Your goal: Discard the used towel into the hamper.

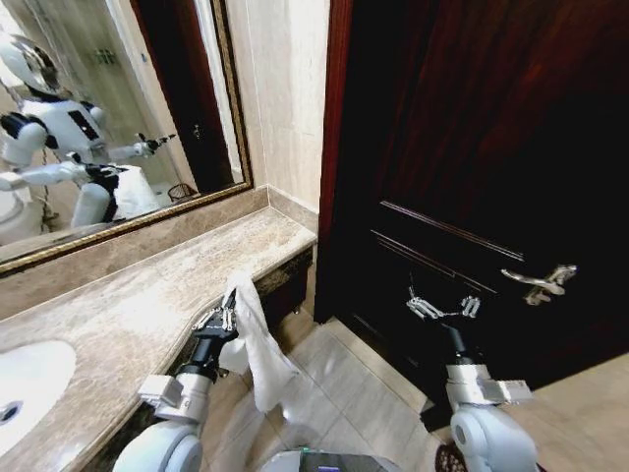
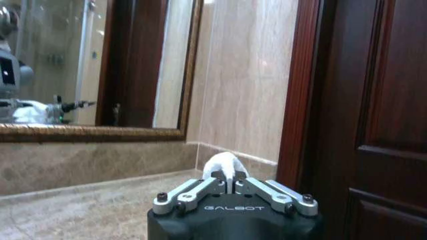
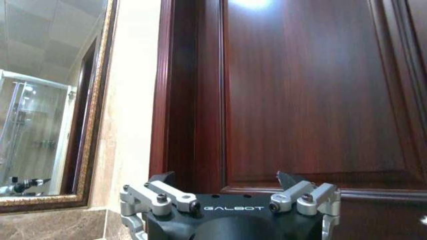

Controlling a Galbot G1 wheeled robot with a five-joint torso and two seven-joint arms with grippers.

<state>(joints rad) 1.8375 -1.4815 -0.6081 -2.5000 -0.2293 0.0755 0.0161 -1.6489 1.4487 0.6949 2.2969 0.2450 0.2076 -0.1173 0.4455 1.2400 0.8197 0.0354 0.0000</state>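
My left gripper (image 1: 224, 317) is shut on the white towel (image 1: 257, 354), just off the front edge of the marble counter (image 1: 147, 295). The cloth hangs down from the fingers toward the tiled floor. In the left wrist view a tuft of the towel (image 2: 223, 165) pokes up between the closed fingers of the left gripper (image 2: 225, 183). My right gripper (image 1: 442, 307) is open and holds nothing, raised in front of the dark wooden door (image 1: 472, 147); its spread fingers (image 3: 163, 179) face the door panel. A sliver of the reddish-brown woven hamper (image 1: 447, 460) shows at the bottom, beside the right arm.
A white sink (image 1: 29, 383) is set into the counter at the left. A gold-framed mirror (image 1: 118, 108) hangs above it and reflects the robot. The door has a metal lever handle (image 1: 539, 282). Beige floor tiles (image 1: 344, 393) lie between counter and door.
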